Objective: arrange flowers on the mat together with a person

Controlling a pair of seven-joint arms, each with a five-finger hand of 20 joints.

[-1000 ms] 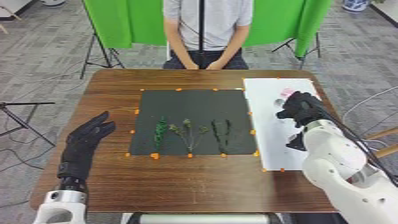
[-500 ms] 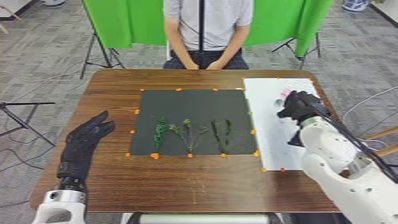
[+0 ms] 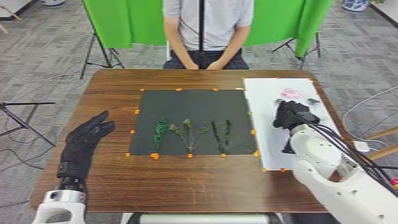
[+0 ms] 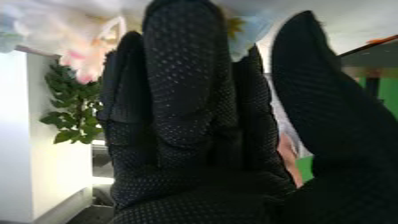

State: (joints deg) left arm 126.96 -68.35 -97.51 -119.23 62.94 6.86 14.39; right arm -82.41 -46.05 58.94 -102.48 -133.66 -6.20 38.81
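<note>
The pink flower [image 3: 290, 94] lies right of the dark mat [image 3: 182, 106]; likely light and easily bruised, it wants pinching below the petals [image 3: 289, 92]. The right hand [image 3: 291, 116], right of the mat, is partly closed; the left hand [image 3: 86, 132], left of it, open.

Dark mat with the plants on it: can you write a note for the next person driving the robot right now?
Left hand: open, at the table's left side.
Right hand: fingers partly curled, over the white sheet.
Done: a leafy sprig, a branching sprig and narrow green stems lie side by side on the dark mat.
Left: the pink flower is on the white sheet, beyond the right hand; it probably goes onto the mat.
</note>
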